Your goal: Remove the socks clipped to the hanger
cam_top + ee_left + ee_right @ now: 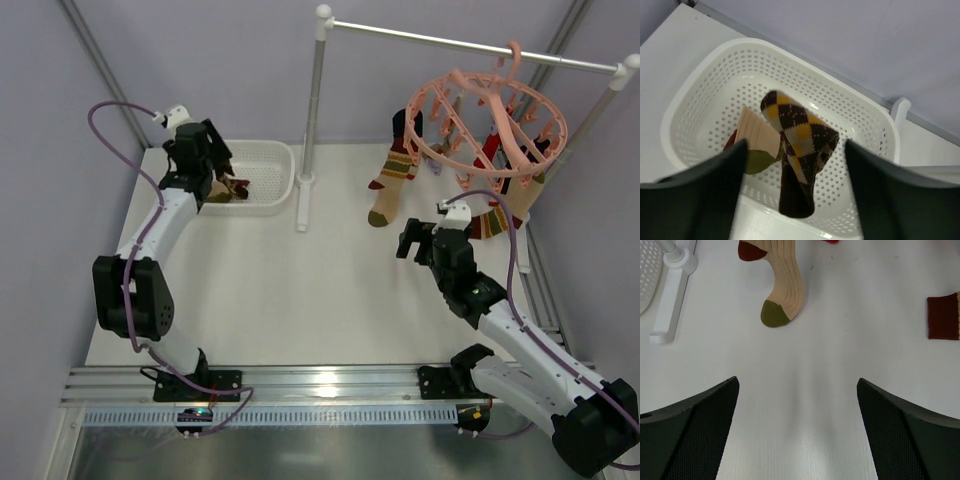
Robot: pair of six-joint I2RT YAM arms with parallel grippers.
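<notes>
The salmon-pink ring hanger (490,120) hangs from the white rail at the back right. A striped sock (392,180) and red and dark socks (497,212) hang clipped below it. My left gripper (208,152) is open over the white basket (272,160). In the left wrist view, a brown argyle sock (799,150), just let go, is falling from between the spread fingers (705,190), touching neither, beside a tan-and-olive sock (756,137). My right gripper (412,240) is open and empty above the table, just in front of the hanging socks. Its view shows the tan sock's olive toe (782,295).
The white rail stand's post (311,120) and foot (669,295) stand between the basket and the hanger. A dark red sock cuff (943,315) shows at the right edge of the right wrist view. The basket's rim (705,75) lies under the left gripper.
</notes>
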